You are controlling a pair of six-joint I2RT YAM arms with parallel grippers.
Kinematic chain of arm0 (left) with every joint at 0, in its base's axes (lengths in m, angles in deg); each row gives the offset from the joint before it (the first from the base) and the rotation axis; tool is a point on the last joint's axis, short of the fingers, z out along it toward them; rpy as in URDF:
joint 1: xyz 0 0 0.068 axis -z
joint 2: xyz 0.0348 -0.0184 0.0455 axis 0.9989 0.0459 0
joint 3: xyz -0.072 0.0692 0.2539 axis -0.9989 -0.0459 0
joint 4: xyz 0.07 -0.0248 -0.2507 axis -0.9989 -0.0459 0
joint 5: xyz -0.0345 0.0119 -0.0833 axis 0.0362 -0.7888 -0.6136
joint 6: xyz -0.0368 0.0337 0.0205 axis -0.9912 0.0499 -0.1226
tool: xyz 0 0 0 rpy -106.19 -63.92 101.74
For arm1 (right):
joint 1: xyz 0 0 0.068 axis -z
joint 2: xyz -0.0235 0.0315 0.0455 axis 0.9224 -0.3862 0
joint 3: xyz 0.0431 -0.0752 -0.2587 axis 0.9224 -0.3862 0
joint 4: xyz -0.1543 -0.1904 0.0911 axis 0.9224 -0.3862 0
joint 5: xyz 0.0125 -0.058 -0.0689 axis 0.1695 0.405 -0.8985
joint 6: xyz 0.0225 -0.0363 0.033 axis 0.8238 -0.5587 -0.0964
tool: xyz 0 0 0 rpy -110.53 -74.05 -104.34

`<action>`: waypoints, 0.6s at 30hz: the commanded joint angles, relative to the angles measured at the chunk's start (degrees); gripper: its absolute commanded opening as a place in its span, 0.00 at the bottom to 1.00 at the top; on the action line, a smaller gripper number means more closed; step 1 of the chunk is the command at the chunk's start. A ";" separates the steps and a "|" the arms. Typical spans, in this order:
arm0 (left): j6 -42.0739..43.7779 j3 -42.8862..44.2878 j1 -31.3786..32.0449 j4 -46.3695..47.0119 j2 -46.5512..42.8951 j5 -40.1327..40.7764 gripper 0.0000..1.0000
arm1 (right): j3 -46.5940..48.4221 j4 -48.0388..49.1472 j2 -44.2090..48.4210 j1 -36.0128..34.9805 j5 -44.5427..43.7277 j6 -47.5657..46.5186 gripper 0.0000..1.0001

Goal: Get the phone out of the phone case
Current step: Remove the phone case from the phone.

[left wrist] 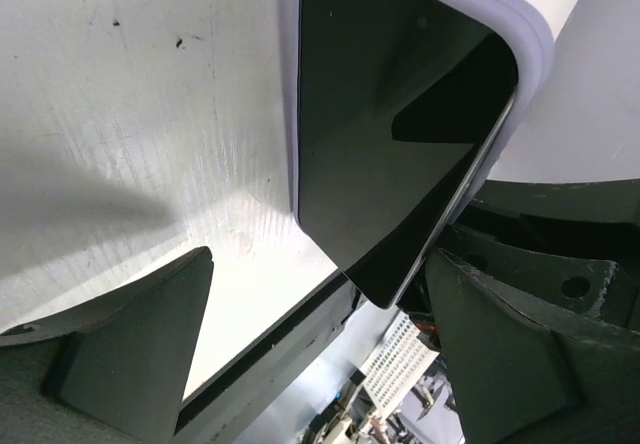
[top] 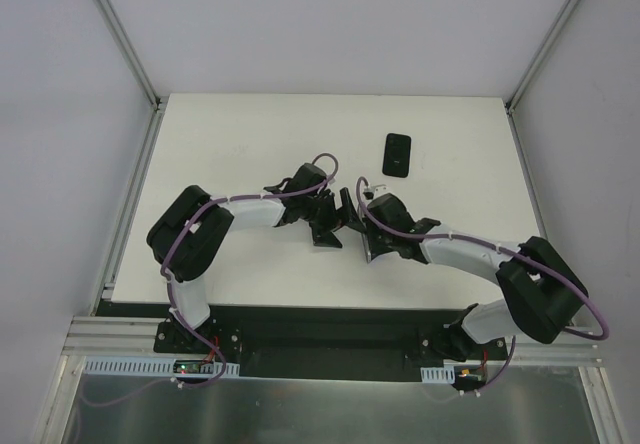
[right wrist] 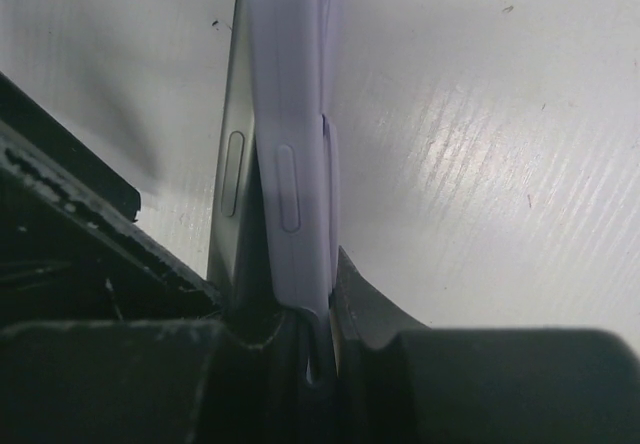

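Keeping my left gripper (left wrist: 322, 259) spread wide, one finger on each side of the phone's (left wrist: 390, 144) lower corner; I am not seeing contact. The phone is sitting edge-up over mid-table (left wrist: 120, 114), between my two wrists. My right gripper (right wrist: 290, 294) is clamping the lavender phone case (right wrist: 295, 114), whose long axis is running straight away from it. The phone's side is gapping from the case on the left-arm side, so I am judging the left arm nearer for the pull.
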 commanded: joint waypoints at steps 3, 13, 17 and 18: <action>3.27 4.62 2.13 -8.60 -3.23 8.19 0.86 | 0.32 -5.53 -3.56 -1.84 2.26 0.31 0.01; -2.26 4.63 3.80 -9.75 -4.28 14.09 0.84 | 2.26 -7.98 -5.05 -3.07 1.73 2.94 0.01; -2.53 2.35 3.98 -9.84 -6.74 13.74 0.84 | 5.15 -12.73 -6.81 -2.99 0.24 7.76 0.02; -2.70 0.25 3.98 -9.75 -7.45 14.18 0.84 | 6.55 -14.13 -7.16 -2.99 -0.03 9.18 0.01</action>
